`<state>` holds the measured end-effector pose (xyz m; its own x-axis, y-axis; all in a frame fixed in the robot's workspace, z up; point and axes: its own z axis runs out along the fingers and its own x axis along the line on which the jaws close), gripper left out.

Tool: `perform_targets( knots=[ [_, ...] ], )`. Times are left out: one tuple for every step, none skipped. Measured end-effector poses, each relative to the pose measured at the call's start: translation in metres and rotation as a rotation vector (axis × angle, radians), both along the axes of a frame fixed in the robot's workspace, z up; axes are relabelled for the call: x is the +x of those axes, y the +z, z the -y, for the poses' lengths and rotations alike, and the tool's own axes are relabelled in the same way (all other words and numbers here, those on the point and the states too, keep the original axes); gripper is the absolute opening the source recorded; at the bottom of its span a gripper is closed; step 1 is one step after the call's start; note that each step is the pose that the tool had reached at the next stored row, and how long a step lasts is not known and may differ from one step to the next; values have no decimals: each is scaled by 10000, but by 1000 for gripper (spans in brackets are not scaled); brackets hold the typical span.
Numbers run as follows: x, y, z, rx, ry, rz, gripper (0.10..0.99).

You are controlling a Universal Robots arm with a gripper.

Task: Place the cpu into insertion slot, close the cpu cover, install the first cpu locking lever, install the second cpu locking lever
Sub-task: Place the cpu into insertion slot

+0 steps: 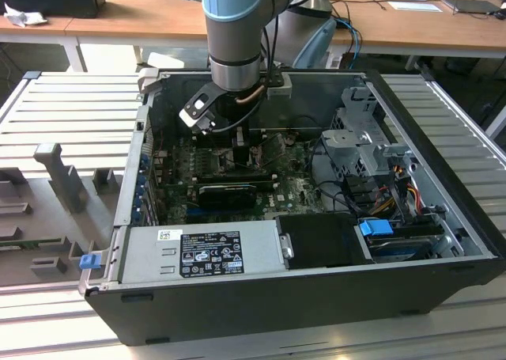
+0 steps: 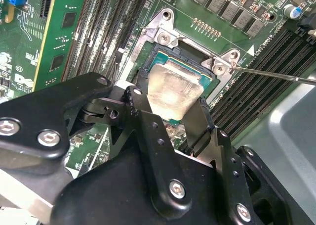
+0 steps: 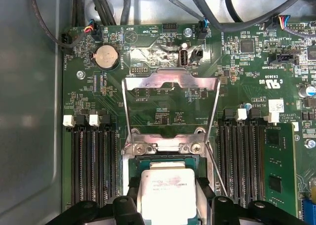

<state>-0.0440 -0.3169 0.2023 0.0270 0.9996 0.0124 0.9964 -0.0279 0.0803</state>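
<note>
The gripper point(image 2: 170, 106) is pinching the cpu point(image 2: 174, 86) by two opposite edges, its jaws pressing against the chip's sides in both wrist views; the cpu is sitting over the insertion slot point(image 2: 148, 62), covering the slot's centre, and whether it is fully seated is hard to make out; the gripper's black body is cutting off the chip's nearer edge; the cpu cover point(image 3: 170, 79) is standing open beyond the slot, with board showing through its window; a thin locking lever point(image 2: 276, 76) is slanting away from the slot's corner; in the exterior view the arm point(image 1: 232, 36) is reaching down into the computer case point(image 1: 443, 241) at the frame's upper middle, hiding the jaws.
</note>
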Motion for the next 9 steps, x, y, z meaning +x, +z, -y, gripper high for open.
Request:
perform_targets(
  knots=[
    [0, 0, 0, 0, -1, 0, 537],
    [0, 0, 0, 0, -2, 0, 596],
    [0, 0, 0, 0, -2, 0, 596],
    [0, -1, 0, 0, -3, 0, 663],
    [0, -1, 0, 0, -3, 0, 663],
    [0, 0, 0, 0, -4, 0, 663],
    [0, 3, 0, 0, -3, 0, 663],
    [0, 13, 0, 1, -4, 0, 663],
    [0, 25, 0, 1, -4, 1, 663]
  ],
)
